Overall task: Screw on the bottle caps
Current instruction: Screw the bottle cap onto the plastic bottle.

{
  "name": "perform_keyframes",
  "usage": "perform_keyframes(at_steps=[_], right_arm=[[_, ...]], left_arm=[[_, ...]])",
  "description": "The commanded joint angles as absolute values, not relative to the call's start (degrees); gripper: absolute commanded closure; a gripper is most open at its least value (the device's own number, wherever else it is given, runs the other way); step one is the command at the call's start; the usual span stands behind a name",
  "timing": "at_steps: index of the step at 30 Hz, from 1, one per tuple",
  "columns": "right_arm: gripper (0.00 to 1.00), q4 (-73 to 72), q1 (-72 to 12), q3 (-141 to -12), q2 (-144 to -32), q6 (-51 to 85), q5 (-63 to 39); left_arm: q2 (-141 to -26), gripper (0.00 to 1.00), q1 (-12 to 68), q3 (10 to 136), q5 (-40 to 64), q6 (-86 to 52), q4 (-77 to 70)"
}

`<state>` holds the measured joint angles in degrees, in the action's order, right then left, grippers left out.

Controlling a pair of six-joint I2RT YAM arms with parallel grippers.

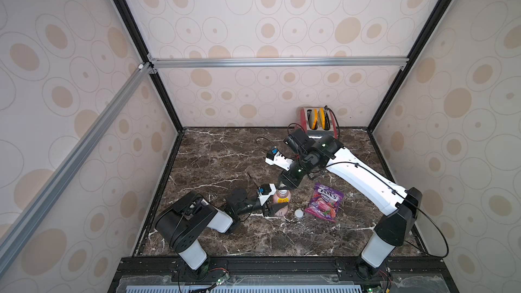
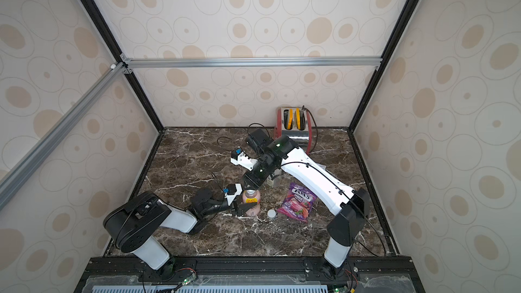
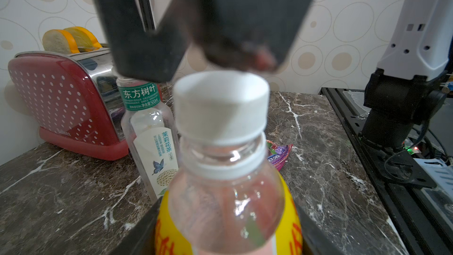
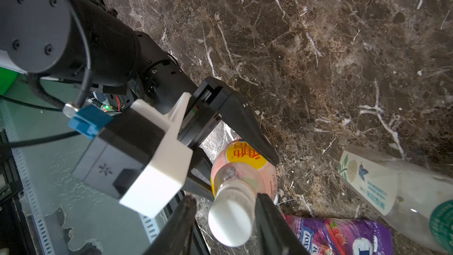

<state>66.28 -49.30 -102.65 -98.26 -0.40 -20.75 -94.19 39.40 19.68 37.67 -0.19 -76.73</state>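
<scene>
1. The right gripper's (image 4: 226, 198) fingers (image 4: 266, 207) are just above the white cap (image 4: 230, 219) sitting on the pink bottle's (image 3: 225, 204) neck. They do not pinch it yet.
2. The left gripper's (image 4: 241, 172) fingers clamp that bottle's body and hold it upright.
3. The step in hand looks like threading this cap. Next it needs a firm pinch and a twist.
4. The second cap (image 1: 299, 213) lies just beside the pink bottle, and the clear bottle (image 3: 152, 138) stands near it.

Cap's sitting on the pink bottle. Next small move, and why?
Probably lower the right end effector a little: its jaws stand open just above the cap, not yet around it. The left end effector clamps the pink bottle.
</scene>
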Motion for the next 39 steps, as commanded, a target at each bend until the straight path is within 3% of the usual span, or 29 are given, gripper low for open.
perform_keyframes(at_steps=[1, 22, 35, 39], right_arm=[[0.55, 66.42, -49.27, -102.04, -98.61, 0.0, -21.85], [0.55, 68.52, -49.22, -100.07, -96.38, 0.32, -22.5], [0.44, 67.85, -49.13, -102.01, -95.99, 0.53, -19.65], [0.51, 67.94, -48.78, -102.28, -95.74, 0.35, -18.37]], left_arm=[[-94.47, 0.32, 40.11, 20.48, 38.12, -0.41, -72.95], [-93.93, 0.32, 40.13, 20.46, 37.42, -0.61, -72.16], [-94.05, 0.32, 40.12, 20.65, 37.96, -0.7, -71.98], [-94.16, 0.32, 40.14, 20.74, 38.04, -0.79, -71.98]])
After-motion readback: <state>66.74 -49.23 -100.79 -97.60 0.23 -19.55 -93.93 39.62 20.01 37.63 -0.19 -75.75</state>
